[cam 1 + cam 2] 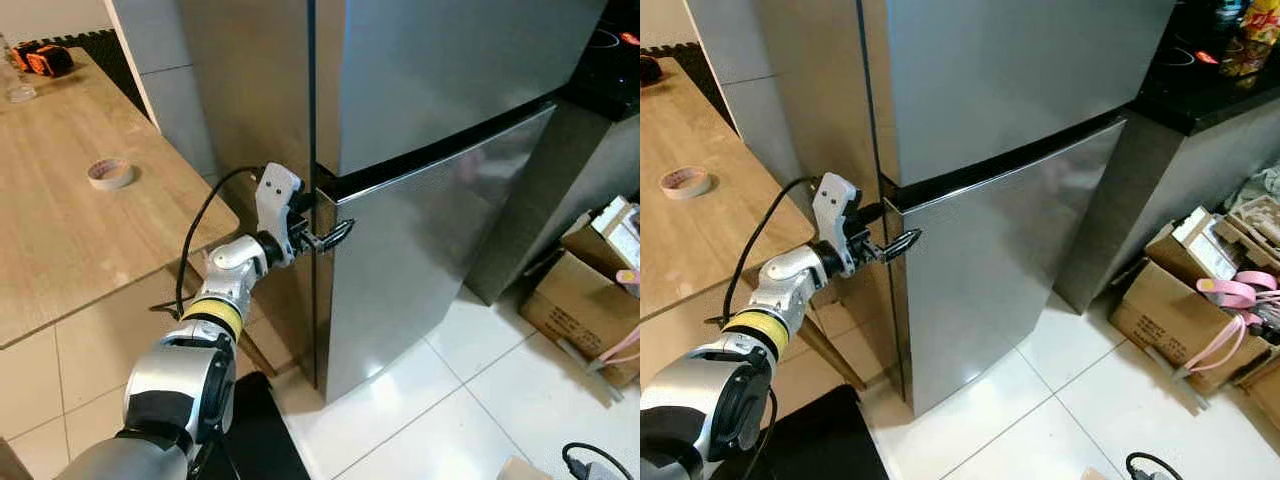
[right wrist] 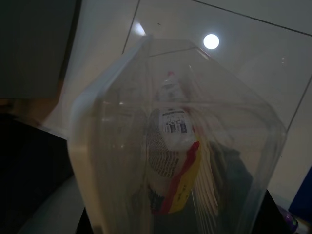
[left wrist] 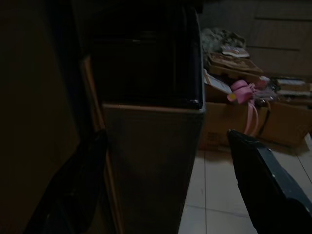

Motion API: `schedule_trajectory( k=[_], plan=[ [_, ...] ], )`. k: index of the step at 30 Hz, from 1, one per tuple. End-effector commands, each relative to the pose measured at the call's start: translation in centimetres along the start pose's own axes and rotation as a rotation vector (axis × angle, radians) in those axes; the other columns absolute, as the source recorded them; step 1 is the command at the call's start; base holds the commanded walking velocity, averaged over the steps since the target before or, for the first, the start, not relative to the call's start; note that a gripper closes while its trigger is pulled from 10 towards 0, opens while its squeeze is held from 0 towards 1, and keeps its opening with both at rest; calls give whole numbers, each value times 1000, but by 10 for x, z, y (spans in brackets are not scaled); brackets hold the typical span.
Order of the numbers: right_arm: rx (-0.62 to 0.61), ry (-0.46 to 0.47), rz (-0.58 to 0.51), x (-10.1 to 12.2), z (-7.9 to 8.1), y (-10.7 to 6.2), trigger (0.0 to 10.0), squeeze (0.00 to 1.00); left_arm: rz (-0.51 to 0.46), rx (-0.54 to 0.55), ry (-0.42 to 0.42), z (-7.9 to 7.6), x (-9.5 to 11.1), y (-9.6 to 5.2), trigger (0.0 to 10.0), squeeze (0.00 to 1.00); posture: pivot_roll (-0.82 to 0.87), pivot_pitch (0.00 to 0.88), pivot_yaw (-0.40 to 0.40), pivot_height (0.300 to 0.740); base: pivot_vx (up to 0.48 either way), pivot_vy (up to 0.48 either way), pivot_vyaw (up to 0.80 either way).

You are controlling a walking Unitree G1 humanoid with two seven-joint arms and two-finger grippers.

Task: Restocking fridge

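White tile floor (image 1: 480, 400), steel fridge (image 1: 430, 230) ahead with both doors closed. Left gripper (image 1: 325, 237) at the lower door's top left corner, fingers wide apart around the door edge. Right wrist view: clear plastic container (image 2: 146, 146) with packaged food (image 2: 173, 161) inside, right gripper's grip can't be told. Wooden table (image 1: 60, 230) with tape roll (image 1: 110, 173) near its right edge.

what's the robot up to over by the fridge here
The left gripper reaches to the edge of the fridge's lower door, fingers spread at the seam, as if to pull it open. Both doors look closed. The right wrist view shows a clear plastic container with packaged food inside, close to the camera, probably waiting to be stocked.
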State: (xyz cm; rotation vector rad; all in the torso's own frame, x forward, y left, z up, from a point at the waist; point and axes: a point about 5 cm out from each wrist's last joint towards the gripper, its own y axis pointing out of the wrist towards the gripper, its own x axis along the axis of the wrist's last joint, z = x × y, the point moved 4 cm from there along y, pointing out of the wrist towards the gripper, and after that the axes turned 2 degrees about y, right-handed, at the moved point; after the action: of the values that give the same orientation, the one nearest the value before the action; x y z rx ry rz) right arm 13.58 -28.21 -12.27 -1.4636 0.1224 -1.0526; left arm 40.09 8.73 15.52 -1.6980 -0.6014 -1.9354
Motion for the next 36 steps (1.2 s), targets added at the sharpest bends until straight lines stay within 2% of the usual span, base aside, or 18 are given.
schedule_trajectory(
  k=[1, 3, 5, 6, 8, 12, 16, 19, 20, 24, 28, 29, 32, 33, 34, 36],
  plan=[
    [-5, 7, -25, 5, -3, -1, 10000, 0, 59, -127, -8, -25, -16, 6, 10000, 0, -71, 0, -9, 740, 0, 0, 0],
    [-7, 10, -26, 4, -4, -1, 10000, 0, 32, -156, -28, -29, -13, 9, 10000, 0, -71, 0, -9, 740, 0, 0, 0],
    [-10, 14, -26, 4, -5, -1, 10000, 0, -13, -219, -56, -41, -7, 15, 10000, 0, -70, 0, -8, 740, 0, 0, 0],
    [-10, 14, -26, 4, -5, -1, 10000, 0, -13, -219, -56, -41, -7, 15, 10000, 0, -70, 0, -8, 740, 0, 0, 0],
    [-10, 16, -28, 4, -5, -1, 10000, 0, -43, -296, -70, -55, -4, 20, 10000, 0, -70, 0, -8, 740, 0, 0, 0],
    [-5, 19, -33, 5, -3, -1, 10000, 0, -75, -390, -85, -73, -1, 26, 10000, 0, -69, 0, -7, 740, 0, 0, 0],
    [-1, 21, -37, 7, -1, 0, 10000, 0, -84, -432, -84, -80, 0, 28, 10000, 0, -69, 0, -5, 740, 0, 0, 0],
    [1, 21, -39, 7, -1, 0, 10000, 0, -87, -417, -69, -80, 1, 30, 10000, 0, -69, 0, -5, 740, 0, 0, 0],
    [3, 23, -41, 7, 0, 0, 10000, 0, -90, -364, -67, -74, 2, 30, 10000, 0, -69, 0, -5, 740, 0, 0, 0],
    [4, 23, -39, 7, 0, 0, 10000, 0, -92, -309, -79, -67, 1, 29, 10000, 0, -69, 0, -5, 740, 0, 0, 0],
    [3, 20, -33, 4, 0, 0, 10000, 0, -64, -182, -76, -49, -10, 17, 10000, 0, -67, 0, -4, 740, 0, 0, 0],
    [3, 20, -33, 4, 0, 0, 10000, 0, -64, -182, -76, -49, -10, 17, 10000, 0, -67, 0, -4, 740, 0, 0, 0],
    [1, 17, -32, 4, -1, 0, 10000, 0, -13, -24, -38, -28, -18, 7, 10000, 0, -67, 0, -4, 740, 0, 0, 0],
    [1, 13, -31, 4, -1, 0, 10000, 0, -7, 110, -16, -10, -19, 0, 10000, 0, -60, 0, -5, 740, 0, 0, 0],
    [1, 13, -31, 4, -1, 0, 10000, 0, -7, 110, -16, -10, -19, 0, 10000, 0, -60, 0, -5, 740, 0, 0, 0],
    [2, 12, -31, 5, 0, 0, 10000, 0, -20, 206, -2, 1, -17, -6, 10000, 0, -60, 0, -5, 740, 0, 0, 0]
  ],
)
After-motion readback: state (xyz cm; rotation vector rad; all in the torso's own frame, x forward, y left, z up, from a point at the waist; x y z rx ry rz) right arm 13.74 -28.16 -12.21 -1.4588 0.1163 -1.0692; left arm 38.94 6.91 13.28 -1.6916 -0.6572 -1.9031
